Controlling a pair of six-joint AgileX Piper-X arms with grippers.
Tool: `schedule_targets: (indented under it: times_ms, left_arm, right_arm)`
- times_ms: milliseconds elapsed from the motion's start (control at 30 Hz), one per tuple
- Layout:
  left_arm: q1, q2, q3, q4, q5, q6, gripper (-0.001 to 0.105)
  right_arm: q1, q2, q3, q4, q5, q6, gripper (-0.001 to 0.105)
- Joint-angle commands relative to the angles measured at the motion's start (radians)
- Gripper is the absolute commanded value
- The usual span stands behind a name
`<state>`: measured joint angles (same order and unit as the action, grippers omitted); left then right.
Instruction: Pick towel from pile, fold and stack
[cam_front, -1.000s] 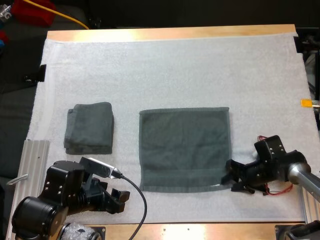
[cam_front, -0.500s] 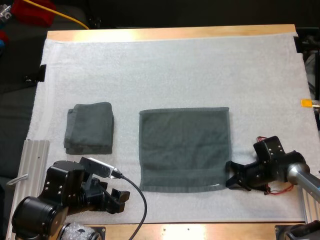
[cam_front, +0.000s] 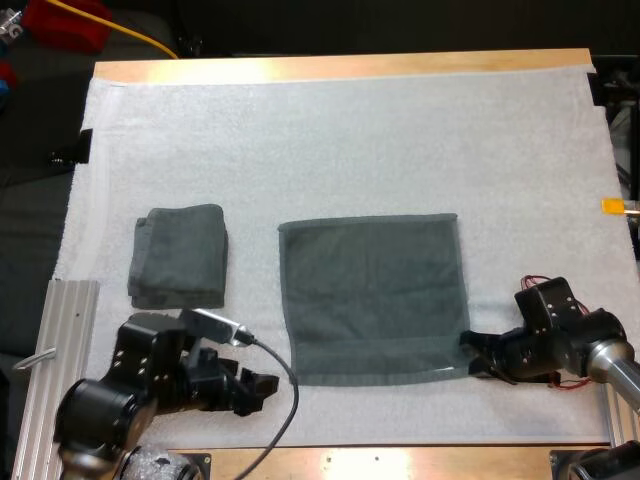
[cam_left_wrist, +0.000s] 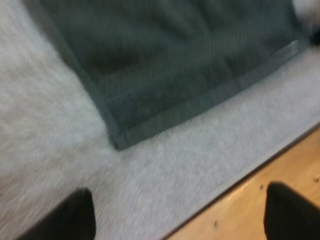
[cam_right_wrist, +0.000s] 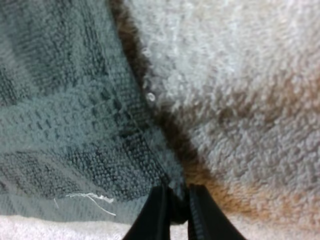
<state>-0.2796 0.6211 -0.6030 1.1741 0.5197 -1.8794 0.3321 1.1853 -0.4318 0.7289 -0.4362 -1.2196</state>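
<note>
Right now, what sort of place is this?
Probably a robot lab bench: a wooden table under a white mat, a flat towel beside a folded stack, plus my left gripper and right gripper near it.

High view looks down from 6 o'clock over the mat (cam_front: 350, 130); the wrist views face the spread towel (cam_front: 370, 295) at its 7 and 5 o'clock corners. The right one sits closest.

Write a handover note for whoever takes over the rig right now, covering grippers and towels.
The left gripper is open over the mat, short of the spread towel's near left corner.
The right gripper is shut on the spread towel's near right corner.
The spread towel lies flat mid-mat, with the folded stack to its left.
Done: towel laid out, one corner pinched.
Left: grasp the other corner, fold, put on the stack.
</note>
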Motion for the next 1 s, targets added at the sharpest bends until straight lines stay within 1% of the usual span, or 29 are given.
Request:
schedule_targets:
  times_ms: [0,200,300,367,433,500,767,967]
  left_arm:
    - [-0.005,0.018,0.008,-0.031,0.028,-0.010,0.067]
    - [-0.005,0.157,0.050,-0.111,0.039,-0.016,0.067]
    - [-0.005,0.242,0.059,-0.157,0.043,-0.016,0.067]
    - [-0.005,0.289,0.059,-0.179,0.067,-0.015,0.067]
    - [-0.005,0.352,0.059,-0.214,0.117,-0.010,0.067]
    - [-0.005,0.406,0.059,-0.241,0.147,-0.010,0.067]
    - [-0.005,0.597,0.059,-0.290,0.152,0.008,0.067]
    - [-0.005,0.699,0.059,-0.336,0.207,0.024,0.067]
  right_arm:
    - [0.000,-0.005,0.003,0.019,0.012,-0.016,0.000]
    - [0.000,-0.005,0.003,0.022,0.012,-0.016,0.000]
    - [0.000,-0.005,0.003,0.022,0.012,-0.016,0.000]
    - [0.000,-0.005,0.003,0.022,0.012,-0.016,0.000]
    - [0.000,-0.005,0.003,0.022,0.012,-0.016,0.000]
    - [0.000,-0.005,0.003,0.022,0.012,-0.016,0.000]
    - [0.000,-0.005,0.003,0.022,0.014,-0.016,0.000]
    - [0.000,-0.005,0.003,0.022,0.014,-0.011,0.000]
